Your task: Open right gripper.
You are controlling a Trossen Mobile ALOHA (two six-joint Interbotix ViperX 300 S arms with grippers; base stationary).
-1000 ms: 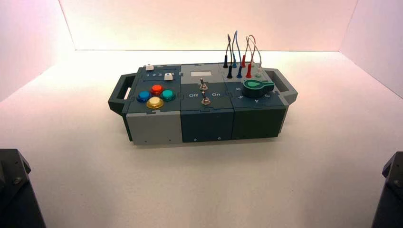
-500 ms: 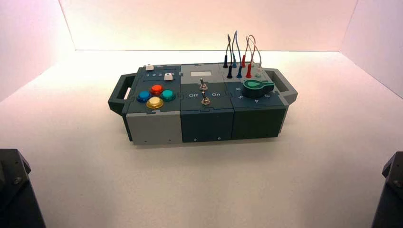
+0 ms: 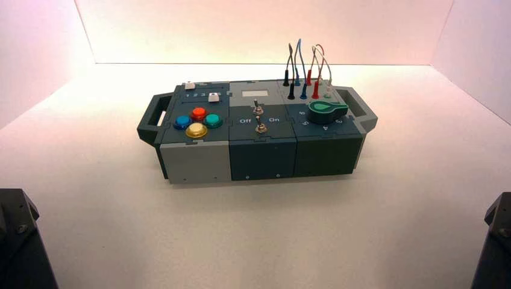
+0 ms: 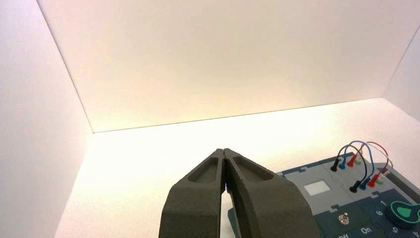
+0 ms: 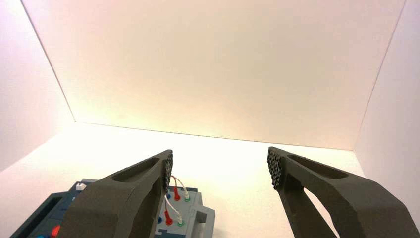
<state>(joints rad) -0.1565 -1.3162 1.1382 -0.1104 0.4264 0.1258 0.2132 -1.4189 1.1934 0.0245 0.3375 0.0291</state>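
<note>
the right gripper (image 5: 220,168) has its two fingers spread wide apart, with nothing between them; the ribbed pads (image 5: 274,168) face each other across bare air. it hangs off the right side of the box (image 3: 259,129), well apart from it, near the front right corner of the white table (image 3: 337,229), where only the dark bulk of the right arm (image 3: 494,241) shows from above. in its wrist view, part of the box sits low down behind one finger: the wires (image 5: 173,198) with red and white plugs and the box's grey handle (image 5: 204,216).

the left gripper (image 4: 225,154) has its fingers pressed together at the tips, holding nothing. it is parked off the left side of the box, near the front left corner of the table, where the left arm (image 3: 18,241) shows as a dark block in the high view. its wrist view catches the looping wires (image 4: 361,163), a pale rectangular panel (image 4: 317,188), a metal toggle switch (image 4: 342,217) and the edge of the green knob (image 4: 406,213).

the box stands in the middle of the table, turned slightly. on its left section sit four round buttons, red (image 3: 198,112), blue (image 3: 182,120), green (image 3: 213,118) and yellow (image 3: 196,129), with two white sliders (image 3: 213,98) behind them. the middle section carries two toggle switches (image 3: 259,118) between "off" and "on". the right section holds the green knob (image 3: 327,108), and behind it the wires (image 3: 304,69) rise from their sockets. a dark handle (image 3: 152,117) sticks out at the left end.
</note>
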